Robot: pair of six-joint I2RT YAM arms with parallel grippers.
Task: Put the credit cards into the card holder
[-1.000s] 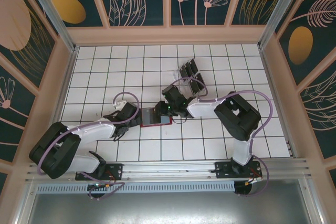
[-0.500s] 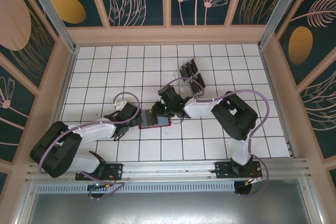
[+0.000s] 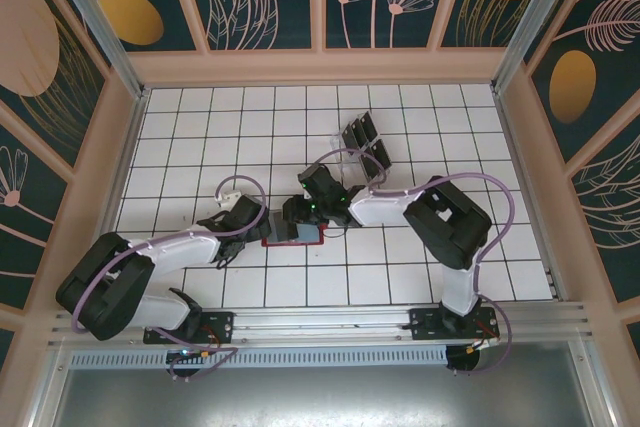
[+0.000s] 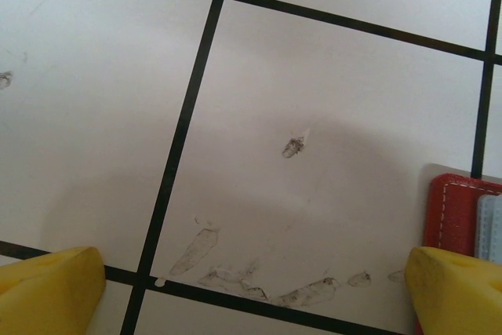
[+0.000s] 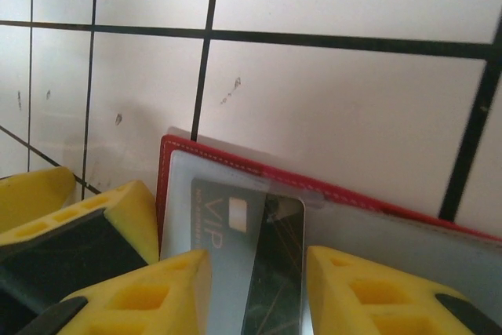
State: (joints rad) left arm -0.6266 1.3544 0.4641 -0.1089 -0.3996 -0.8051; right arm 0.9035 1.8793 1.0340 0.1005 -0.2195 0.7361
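The card holder (image 5: 235, 164), a red wallet lying open on the tiled table, shows its grey-blue pocket. A black credit card (image 5: 274, 256) marked VIP lies in it, its left part under the translucent pocket. My right gripper (image 5: 257, 296) stands open low over that card, one yellow finger on each side. In the top view it (image 3: 296, 217) covers only the back right part of the wallet (image 3: 300, 239). My left gripper (image 4: 251, 296) is wide open, its right fingertip (image 4: 455, 288) resting on the wallet's left corner (image 4: 451, 202). More black credit cards (image 3: 362, 142) stand in a clear rack behind.
The clear slotted rack (image 3: 345, 159) sits just behind the right forearm. Wooden walls (image 3: 130, 137) ring the white tiled table (image 3: 200, 137). Open tiles lie to the left, right and far side of the wallet. Scuff marks (image 4: 235, 272) dot the tile under the left gripper.
My right gripper has slid left over the wallet and its jaws have spread apart again. The left arm has stayed put.
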